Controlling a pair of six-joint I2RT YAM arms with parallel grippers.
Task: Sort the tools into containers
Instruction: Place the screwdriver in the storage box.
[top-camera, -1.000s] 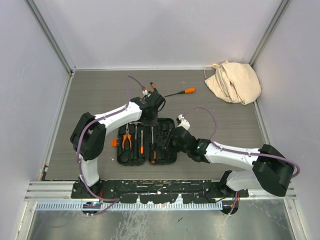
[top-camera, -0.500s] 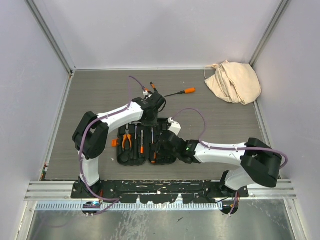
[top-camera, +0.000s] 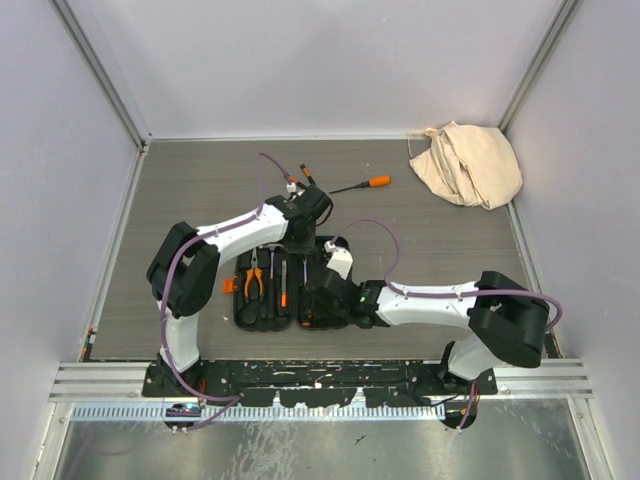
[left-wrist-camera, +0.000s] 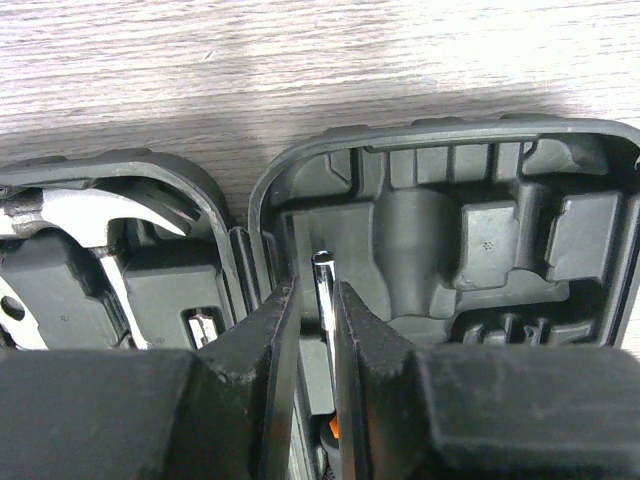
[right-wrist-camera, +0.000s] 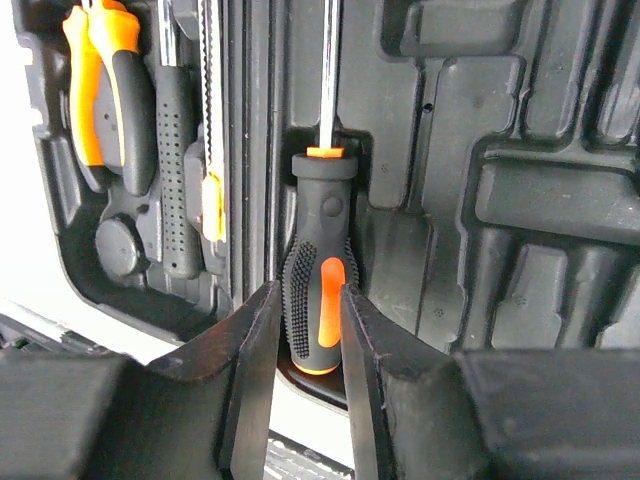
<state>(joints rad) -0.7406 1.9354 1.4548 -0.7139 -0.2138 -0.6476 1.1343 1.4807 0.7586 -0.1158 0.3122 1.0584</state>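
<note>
The black tool case (top-camera: 243, 312) lies open near the table's front. An orange-and-black screwdriver (right-wrist-camera: 318, 240) lies in a slot of its right half (right-wrist-camera: 520, 200). My left gripper (left-wrist-camera: 316, 290) is at the case's far edge (top-camera: 303, 232). Its jaws stand narrowly apart around the chrome shaft (left-wrist-camera: 322, 272), which rests against the right finger with a slim gap on the other side. My right gripper (right-wrist-camera: 306, 292) hangs over the handle's butt (top-camera: 315, 292), open, its fingers close on either side. A second screwdriver (top-camera: 362, 184) lies on the table behind the case.
Orange-handled pliers (right-wrist-camera: 100, 90) and other tools fill the left half, with a hammer head (left-wrist-camera: 110, 215) at its far end. A beige cloth bag (top-camera: 467, 163) sits in the far right corner. Walls close in the table on three sides.
My right arm has moved a little left and down and come over the screwdriver's handle. The left gripper has barely shifted, and its jaws have narrowed a little around the shaft.
</note>
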